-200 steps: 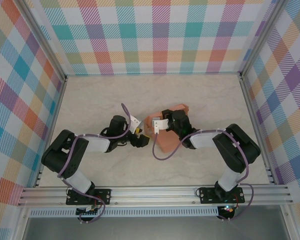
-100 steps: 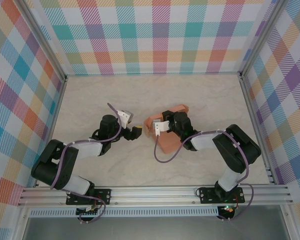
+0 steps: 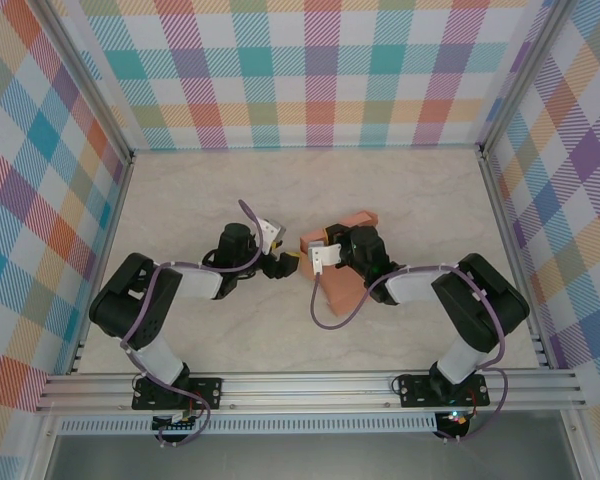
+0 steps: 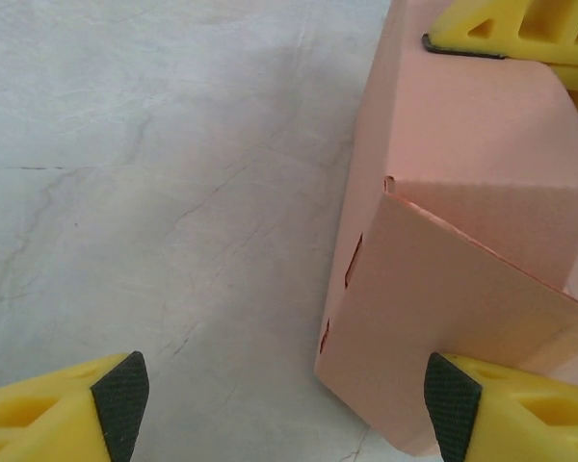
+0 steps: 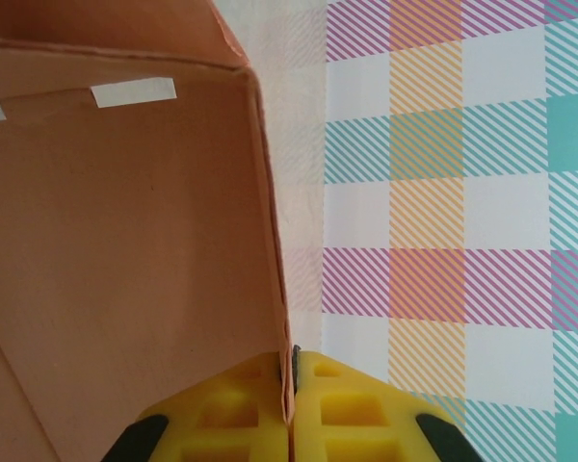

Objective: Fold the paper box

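The paper box is a salmon-orange card shape, partly folded, lying mid-table between the two arms. My right gripper is shut on one upright wall of it; in the right wrist view the yellow fingers pinch the card edge, with the box's inside to the left. My left gripper stands open just left of the box. In the left wrist view its gap is over bare table, and its right pad lies against a slanting panel of the box. The right gripper's yellow fingers show at the box's far edge.
The marble-look tabletop is walled by plaid panels at the back and both sides. Two white tape strips sit on the box's inner wall. An aluminium rail runs along the near edge by the arm bases.
The left gripper pulled back to the left, then came back up against the box's left side. The right gripper has shifted the box slightly, keeping its grip.
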